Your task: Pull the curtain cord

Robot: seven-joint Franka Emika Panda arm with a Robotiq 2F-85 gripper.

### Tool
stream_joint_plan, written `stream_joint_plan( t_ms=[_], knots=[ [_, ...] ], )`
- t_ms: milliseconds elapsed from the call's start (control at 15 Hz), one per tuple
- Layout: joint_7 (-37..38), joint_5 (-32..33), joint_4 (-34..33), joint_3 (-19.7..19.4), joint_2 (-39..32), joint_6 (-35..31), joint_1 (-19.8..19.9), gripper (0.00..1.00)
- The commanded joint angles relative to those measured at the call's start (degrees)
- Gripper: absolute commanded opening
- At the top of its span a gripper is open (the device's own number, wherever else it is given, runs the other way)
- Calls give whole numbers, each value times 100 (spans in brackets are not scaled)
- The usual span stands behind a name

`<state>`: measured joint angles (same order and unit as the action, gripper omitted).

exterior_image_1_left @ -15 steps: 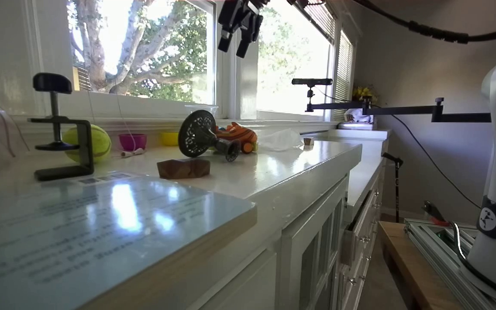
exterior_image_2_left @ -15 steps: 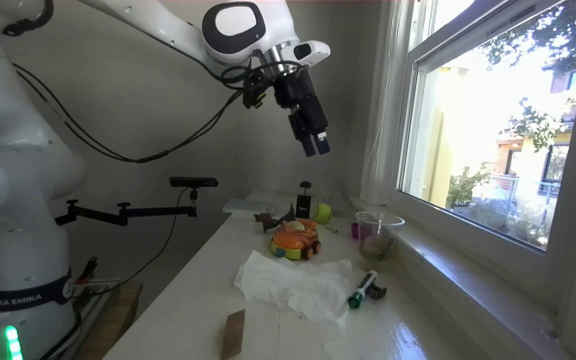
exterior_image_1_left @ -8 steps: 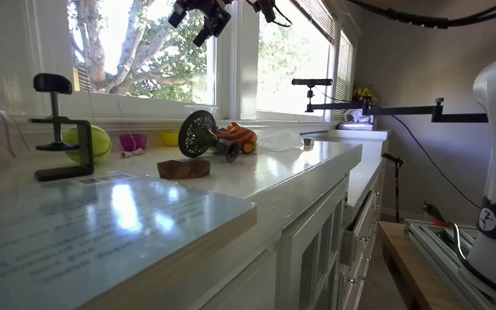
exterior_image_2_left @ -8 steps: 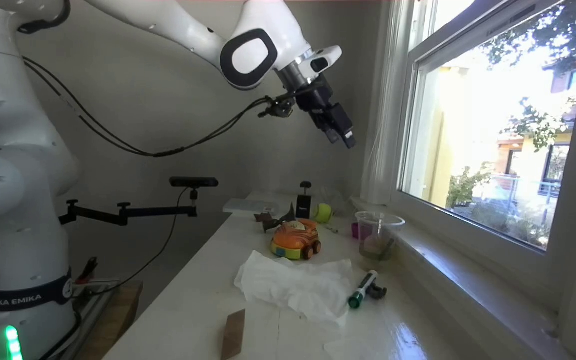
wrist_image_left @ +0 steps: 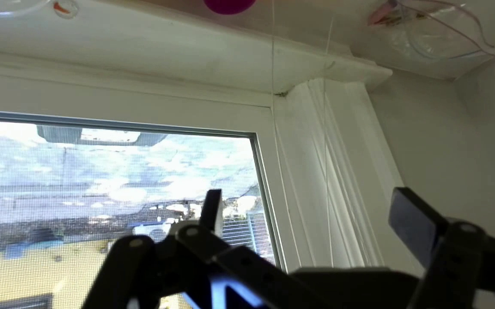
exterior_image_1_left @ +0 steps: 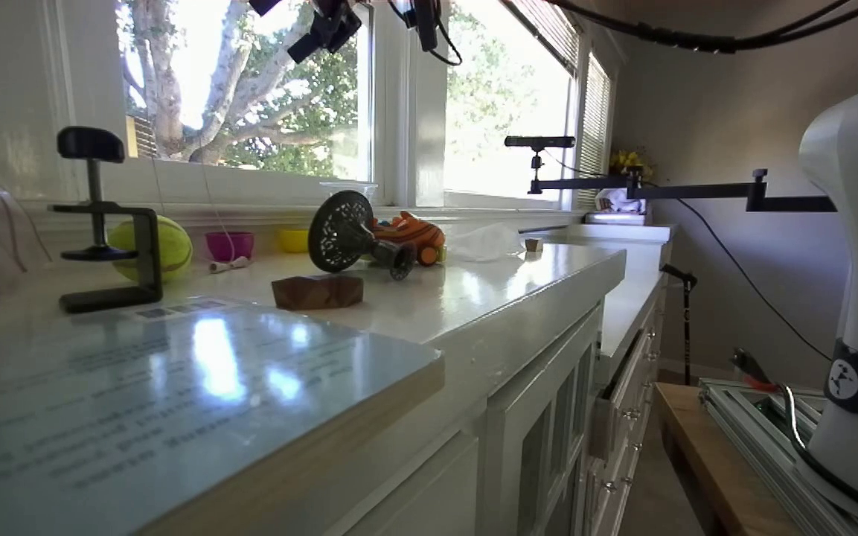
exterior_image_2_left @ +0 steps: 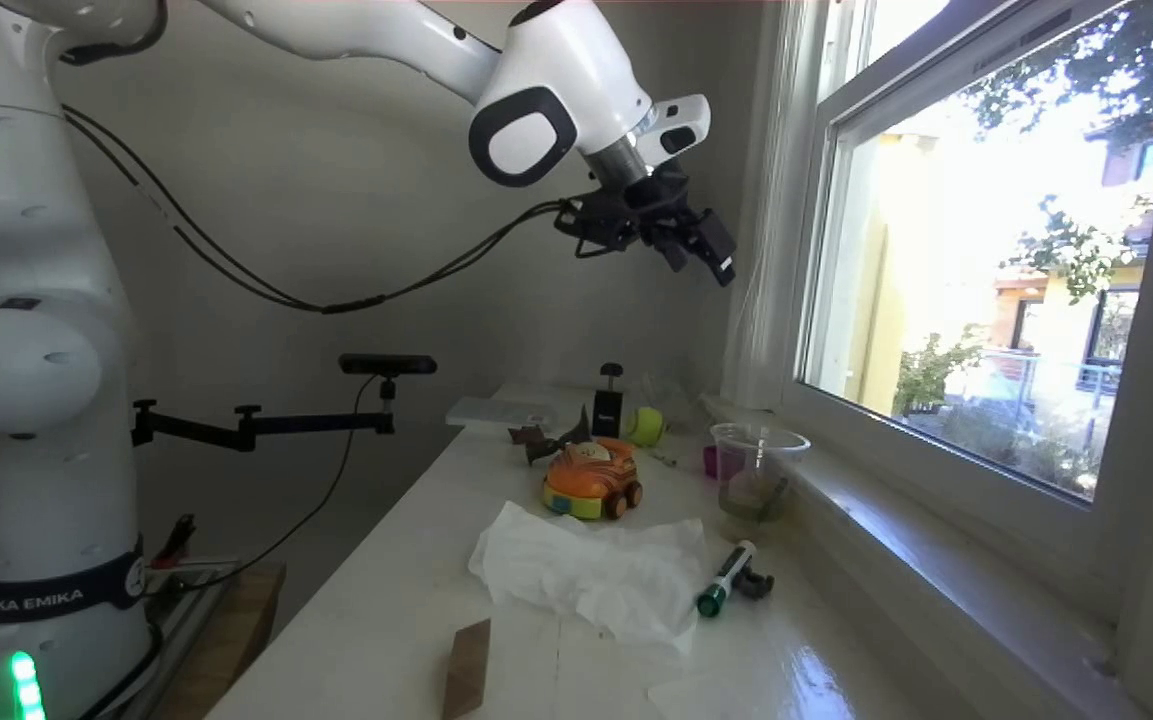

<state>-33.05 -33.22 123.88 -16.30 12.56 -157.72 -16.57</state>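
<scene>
Two thin white cords hang by the window corner. In the wrist view, the left cord (wrist_image_left: 276,139) and the right cord (wrist_image_left: 325,160) run down between the fingers, in front of the white window trim. In an exterior view, a cord (exterior_image_1_left: 210,193) hangs to a white end piece (exterior_image_1_left: 229,264) on the counter. My gripper (wrist_image_left: 314,216) is open and empty, its fingers wide apart on either side of both cords. How far they are in depth cannot be told. In both exterior views my gripper (exterior_image_2_left: 701,262) (exterior_image_1_left: 280,28) is high above the counter near the window, tilted toward it.
The window frame (exterior_image_2_left: 806,250) and sill (exterior_image_2_left: 896,510) are close to the gripper. On the counter are a black clamp (exterior_image_1_left: 94,216), a tennis ball (exterior_image_1_left: 168,249), an orange toy car (exterior_image_2_left: 591,475), a clear cup (exterior_image_2_left: 758,460) and a white cloth (exterior_image_2_left: 591,575). A plastic bag (wrist_image_left: 440,30) lies in the corner.
My gripper has moved toward the window and the cord side, and slightly up. It has tilted from pointing mostly down to pointing more at the window. The counter objects have not moved.
</scene>
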Motion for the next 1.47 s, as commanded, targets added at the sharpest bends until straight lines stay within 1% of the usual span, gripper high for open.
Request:
stream_joint_plan(
  t_ms=[0, 133, 267, 533, 933, 1267, 1400],
  knots=[
    [-1148, -586, -518, -432, -431, 259, -250, 100],
    [-1717, -906, -723, -581, -679, 327, -335, 100],
    [-2154, -1202, -937, -645, -923, 429, -368, 100],
    [-2588, -1607, -1345, -578, -1389, 554, -341, 100],
    [-2525, -1716, -2037, -355, -1988, 534, -337, 100],
    [-2383, -1621, -2459, -137, -2349, 450, -344, 100],
    [-2108, -1336, -2547, -147, -2436, 304, -389, 100]
  ],
)
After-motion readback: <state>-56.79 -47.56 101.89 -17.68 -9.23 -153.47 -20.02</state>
